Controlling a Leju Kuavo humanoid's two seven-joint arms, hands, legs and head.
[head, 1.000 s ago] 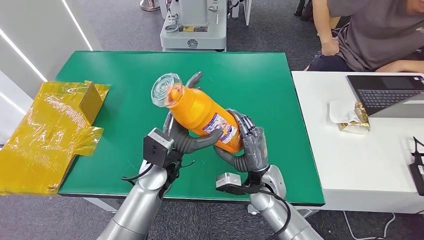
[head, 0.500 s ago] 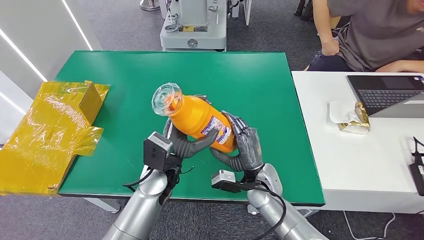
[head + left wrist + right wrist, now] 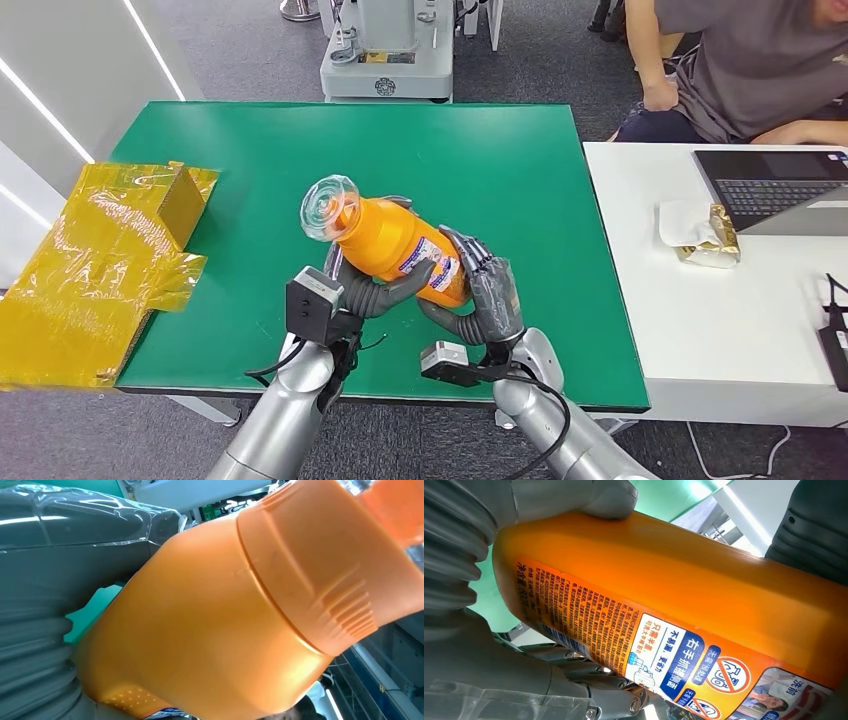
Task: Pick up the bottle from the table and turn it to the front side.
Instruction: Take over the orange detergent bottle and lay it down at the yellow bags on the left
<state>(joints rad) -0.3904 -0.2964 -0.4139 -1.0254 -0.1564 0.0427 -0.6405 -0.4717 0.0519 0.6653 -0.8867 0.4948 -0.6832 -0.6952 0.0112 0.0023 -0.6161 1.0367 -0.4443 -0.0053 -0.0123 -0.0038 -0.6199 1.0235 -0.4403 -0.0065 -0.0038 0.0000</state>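
Observation:
An orange bottle with a clear cap is held tilted above the green table, cap toward the far left. My left hand grips its middle from below, thumb across the label. My right hand wraps around its base end. The left wrist view shows the bottle's orange shoulder close up, against my left hand. The right wrist view shows the printed label on the bottle, with my right hand beside it.
A crumpled yellow bag with a brown box lies at the table's left edge. A white table on the right carries a laptop and a wrapped snack. A person sits behind it. A machine base stands beyond the table.
Both hands have drawn the bottle slightly lower and nearer to me. Its cap end has dropped a little and my left hand's far fingers are now mostly hidden behind it.

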